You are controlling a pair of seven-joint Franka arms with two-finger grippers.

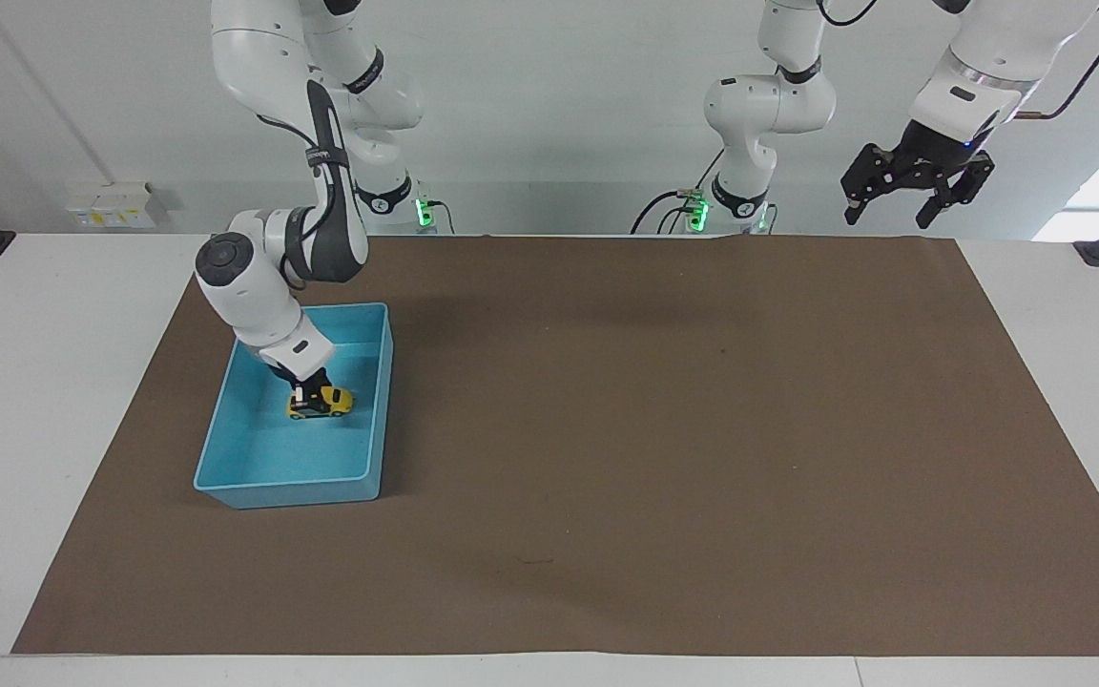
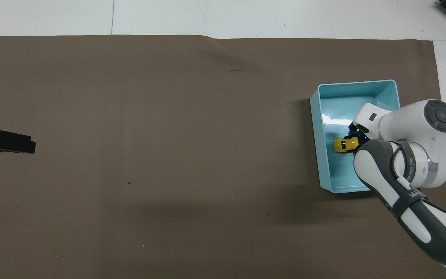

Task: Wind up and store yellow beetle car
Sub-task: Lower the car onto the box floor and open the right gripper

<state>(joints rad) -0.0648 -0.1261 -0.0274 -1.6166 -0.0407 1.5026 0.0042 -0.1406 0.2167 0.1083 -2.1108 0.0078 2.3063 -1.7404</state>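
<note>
Right hand [image 1: 309, 389], pinching yellow beetle car [image 1: 321, 404] low inside blue bin [image 1: 370, 485] at frame left, should part only once wheels seat on the floor; left hand [image 1: 904, 196] spread, waiting upper right.

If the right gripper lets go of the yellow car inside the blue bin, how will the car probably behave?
The yellow beetle car stands on small wheels, so it will probably roll a little on the glossy floor of the blue bin. The bin's walls should stop it. It looks tiny and rigid, likely light. The right gripper is shut on it; the open left gripper waits, raised.
</note>
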